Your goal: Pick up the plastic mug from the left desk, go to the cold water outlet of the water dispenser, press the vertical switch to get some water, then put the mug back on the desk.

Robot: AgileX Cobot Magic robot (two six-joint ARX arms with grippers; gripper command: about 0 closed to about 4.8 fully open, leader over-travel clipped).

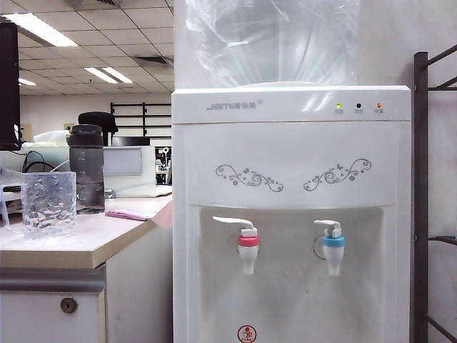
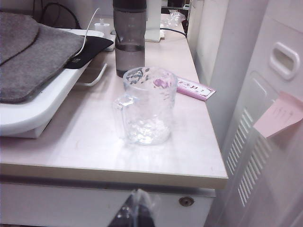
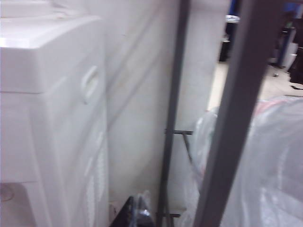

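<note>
Mug sitting untouched on the desk, both of your arms hanging back.

Your plastic mug (image 2: 146,106) is standing upright on the left desk (image 2: 94,146), just in front of the smoky-grey bottle (image 2: 129,35). The left gripper (image 2: 137,210) is held above desk height, jaws closed on nothing. The right gripper (image 3: 137,210) is barely peeking in beside the water dispenser (image 1: 285,143); it is shut. The grey logo (image 1: 230,106) is reading "Jami".

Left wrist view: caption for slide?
Shut left gripper above desk height; plastic mug upright on left desk, grey bottle behind.
</note>
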